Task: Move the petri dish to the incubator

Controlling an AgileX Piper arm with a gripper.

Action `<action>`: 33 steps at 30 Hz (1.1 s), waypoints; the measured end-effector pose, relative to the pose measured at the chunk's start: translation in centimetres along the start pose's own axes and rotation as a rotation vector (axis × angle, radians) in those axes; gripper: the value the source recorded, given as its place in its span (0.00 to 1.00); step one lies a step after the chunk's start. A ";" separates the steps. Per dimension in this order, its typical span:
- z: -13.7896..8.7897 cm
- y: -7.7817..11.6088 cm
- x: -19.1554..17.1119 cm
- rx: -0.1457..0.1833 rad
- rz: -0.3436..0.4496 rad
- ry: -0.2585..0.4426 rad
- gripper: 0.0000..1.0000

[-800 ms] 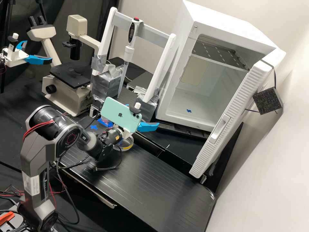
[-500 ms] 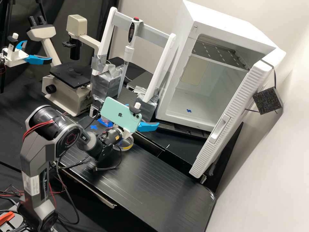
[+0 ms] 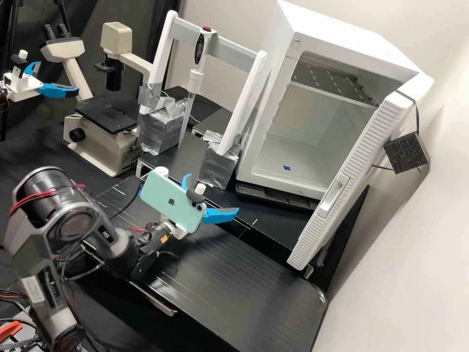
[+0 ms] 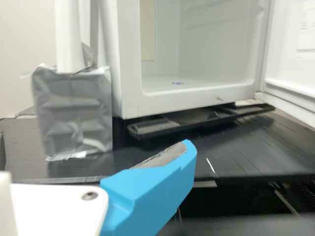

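- since the earlier frames the piper arm (image 3: 73, 215) has drawn back toward the near side, bringing the gripper (image 3: 213, 193) and the green smartphone (image 3: 171, 200) mounted on it nearer too.
- both blue fingers are spread wide apart, with nothing held between their tips.
- up close in the wrist view, one finger (image 4: 152, 191) has a grey pad along its inner face.
- where the petri dish lies now, i cannot tell.
- the incubator (image 3: 342, 39) stands at the far right with its door (image 3: 351, 171) swung open; a perforated shelf (image 3: 332, 80) sits high inside and a blue mark (image 3: 287, 167) is on its floor.
- left of it, a pipette (image 3: 197, 76) hangs upright, tip down, between the two posts of a white stand (image 3: 251, 93), whose feet sit in silver-taped blocks (image 3: 218, 166).
- farther left is a beige microscope (image 3: 102, 146) with a flat black stage (image 3: 107, 115).
- the gripper is over the black bench (image 3: 234, 274), on the near side of the stand.
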 end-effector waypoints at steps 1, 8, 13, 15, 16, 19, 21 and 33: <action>0.0 0.0 -0.7 0.003 -0.004 -0.001 1.00; -0.5 -0.5 -4.5 -0.025 -0.043 0.034 1.00; -1.0 -0.4 -4.7 -0.034 -0.040 0.076 1.00; -1.1 -0.5 -4.7 -0.034 -0.051 0.082 1.00; -1.1 -0.7 -4.6 -0.031 -0.063 0.084 1.00; -0.9 -1.2 -4.4 -0.023 -0.097 0.079 1.00; -0.7 -1.5 -4.3 -0.031 -0.113 0.072 1.00; 0.2 -2.2 -4.0 -0.054 -0.153 0.036 1.00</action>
